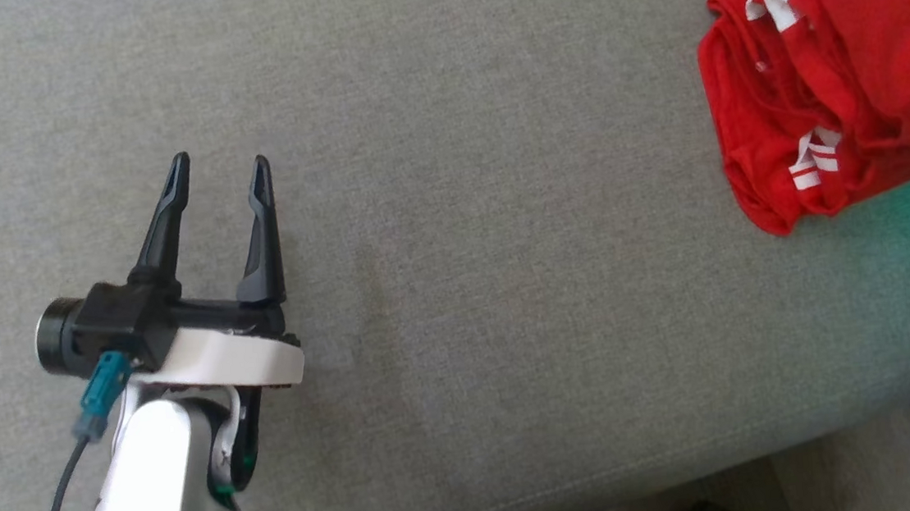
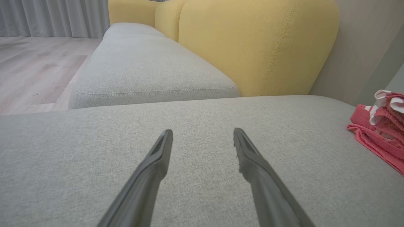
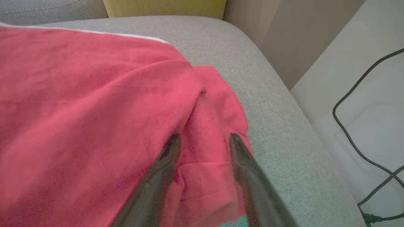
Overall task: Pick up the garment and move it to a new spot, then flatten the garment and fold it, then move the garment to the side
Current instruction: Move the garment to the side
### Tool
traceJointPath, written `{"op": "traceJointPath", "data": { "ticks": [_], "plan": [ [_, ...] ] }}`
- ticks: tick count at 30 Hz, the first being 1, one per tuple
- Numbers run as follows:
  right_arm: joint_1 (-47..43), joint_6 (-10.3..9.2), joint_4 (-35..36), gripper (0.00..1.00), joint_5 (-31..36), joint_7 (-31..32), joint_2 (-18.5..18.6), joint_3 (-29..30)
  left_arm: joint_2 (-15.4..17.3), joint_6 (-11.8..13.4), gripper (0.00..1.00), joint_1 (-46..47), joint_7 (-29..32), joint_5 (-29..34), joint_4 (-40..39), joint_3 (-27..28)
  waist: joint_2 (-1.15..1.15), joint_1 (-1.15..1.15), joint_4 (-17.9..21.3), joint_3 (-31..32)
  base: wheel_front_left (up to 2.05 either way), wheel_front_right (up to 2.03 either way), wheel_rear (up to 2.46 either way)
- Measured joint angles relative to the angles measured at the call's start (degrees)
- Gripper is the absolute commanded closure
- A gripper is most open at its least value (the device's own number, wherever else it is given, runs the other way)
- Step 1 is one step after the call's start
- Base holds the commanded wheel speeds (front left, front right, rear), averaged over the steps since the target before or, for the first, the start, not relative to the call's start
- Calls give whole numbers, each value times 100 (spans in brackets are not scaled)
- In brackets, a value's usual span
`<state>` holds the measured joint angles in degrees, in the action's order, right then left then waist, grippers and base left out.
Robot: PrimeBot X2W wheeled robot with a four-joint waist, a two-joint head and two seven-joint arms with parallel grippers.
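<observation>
The garment (image 1: 834,74) is a red piece with white stripes, lying in a crumpled, folded heap at the far right of the grey sofa seat (image 1: 503,243). In the left wrist view the garment (image 2: 378,135) sits at the right edge. My left gripper (image 1: 222,177) hovers open over bare cushion at the left, far from the cloth; its two fingers (image 2: 202,134) stand wide apart with nothing between them. In the right wrist view my right gripper (image 3: 203,138) is low over the garment (image 3: 94,110), its fingers apart and their tips resting on the red cloth near its right edge.
Yellow back cushions (image 2: 252,47) rise behind the seat. The sofa's front edge (image 1: 688,474) runs along the bottom right, with floor beyond. A black cable (image 3: 356,104) lies on a white surface to the right of the sofa's end. Wooden floor (image 2: 31,69) lies further left.
</observation>
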<state>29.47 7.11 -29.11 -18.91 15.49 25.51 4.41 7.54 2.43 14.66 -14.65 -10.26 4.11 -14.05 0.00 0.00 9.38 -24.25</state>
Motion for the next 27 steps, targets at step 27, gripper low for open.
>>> {"op": "traceJointPath", "data": {
  "ticks": [27],
  "plan": [
    [-1866, 0, 3288, 0, 1043, -1225, -2089, -478, 64, 211, 0, -618, -1, -129, 87, 214, 0, -1, -680, 1146, 0, 0, 0]
  ]
}}
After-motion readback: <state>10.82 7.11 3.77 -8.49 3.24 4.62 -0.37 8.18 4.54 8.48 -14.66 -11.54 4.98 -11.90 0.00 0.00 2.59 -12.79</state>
